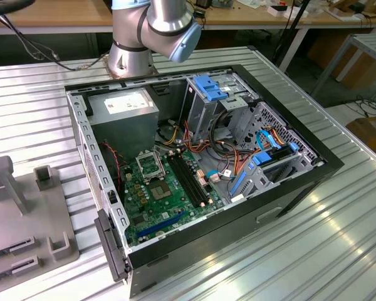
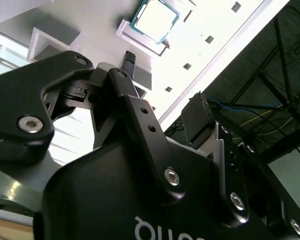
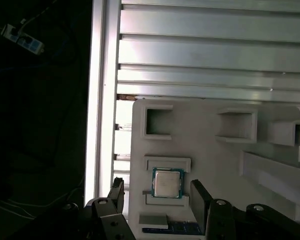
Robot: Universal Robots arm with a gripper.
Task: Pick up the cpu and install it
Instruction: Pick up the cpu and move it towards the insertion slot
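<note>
- My jaws (image 3: 157, 189) stood wide apart and held nothing; in the first wrist view one finger showed to either side of the cpu (image 3: 167, 183), clear of it
- The cpu lay flat in a shallow seat of the grey tray (image 3: 215, 165), between two low raised ledges, close to the tray's edge that ran along the table's edge
- Beyond that edge the floor dropped away dark; two square pockets (image 3: 159, 121) sat further along the tray
- The chip was square, so it had no long axis; its sides ran parallel to the tray's edges, silver top up, green rim around it
- The slatted metal table (image 3: 200, 50) also carried the open computer case (image 1: 200, 169), its silver socket frame (image 1: 151, 164) on the green board
</note>
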